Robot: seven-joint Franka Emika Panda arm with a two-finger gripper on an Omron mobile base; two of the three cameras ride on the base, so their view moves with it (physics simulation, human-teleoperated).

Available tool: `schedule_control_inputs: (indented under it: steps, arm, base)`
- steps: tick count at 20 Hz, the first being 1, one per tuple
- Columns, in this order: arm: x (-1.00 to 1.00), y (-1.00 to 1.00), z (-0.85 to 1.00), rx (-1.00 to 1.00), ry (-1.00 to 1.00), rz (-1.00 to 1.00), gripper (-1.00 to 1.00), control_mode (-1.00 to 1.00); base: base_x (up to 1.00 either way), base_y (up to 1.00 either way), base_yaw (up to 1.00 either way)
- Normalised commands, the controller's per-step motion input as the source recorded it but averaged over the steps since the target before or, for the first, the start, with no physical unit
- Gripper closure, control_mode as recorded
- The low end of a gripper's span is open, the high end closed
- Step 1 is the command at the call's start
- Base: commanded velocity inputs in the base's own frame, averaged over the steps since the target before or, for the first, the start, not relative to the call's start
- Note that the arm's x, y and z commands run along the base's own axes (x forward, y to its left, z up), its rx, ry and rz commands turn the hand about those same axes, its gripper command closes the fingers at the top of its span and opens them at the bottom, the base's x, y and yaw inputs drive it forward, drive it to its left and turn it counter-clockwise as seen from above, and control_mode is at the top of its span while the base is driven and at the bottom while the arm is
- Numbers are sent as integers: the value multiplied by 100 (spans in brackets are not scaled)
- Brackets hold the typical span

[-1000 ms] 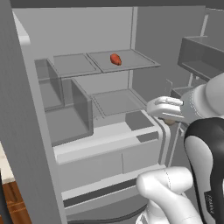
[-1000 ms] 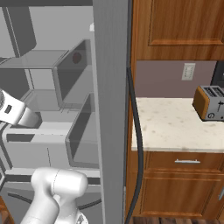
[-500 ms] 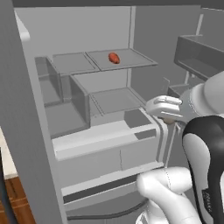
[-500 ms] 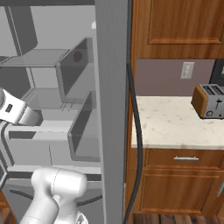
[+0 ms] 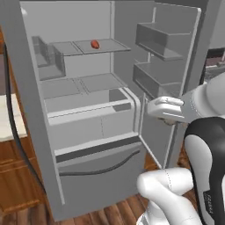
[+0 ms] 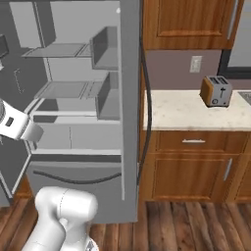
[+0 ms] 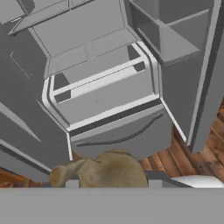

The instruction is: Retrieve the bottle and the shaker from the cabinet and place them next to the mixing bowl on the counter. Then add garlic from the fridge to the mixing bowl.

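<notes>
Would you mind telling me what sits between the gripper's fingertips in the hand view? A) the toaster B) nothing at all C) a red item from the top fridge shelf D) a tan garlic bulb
D, since the hand view shows a tan, lumpy garlic bulb sitting at the gripper, with the open fridge beyond it.

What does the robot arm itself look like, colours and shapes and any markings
The arm is glossy white with rounded, bulbous segments. One big link is black with small white lettering near its lower end. The hand section is white and blocky. In the right base view, a white wrist piece has a dark band.
</notes>
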Motion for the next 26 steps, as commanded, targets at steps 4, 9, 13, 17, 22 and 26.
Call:
schedule_control_inputs:
  steps: [4, 9, 13, 17, 22, 26]
  arm:
    - [0, 0, 0, 0, 0, 0, 100, 100]
    - [0, 0, 0, 0, 0, 0, 100, 100]
    - [0, 0, 0, 0, 0, 0, 100, 100]
    - [0, 0, 0, 0, 0, 0, 100, 100]
    - [0, 0, 0, 0, 0, 0, 100, 100]
    - [0, 0, 0, 0, 0, 0, 100, 100]
  base:
    - [-100, 0, -16]
    - [-78, -40, -49]
    - [-7, -55, -66]
    - [20, -66, -73]
    - [36, -75, -66]
    - [61, -86, -55]
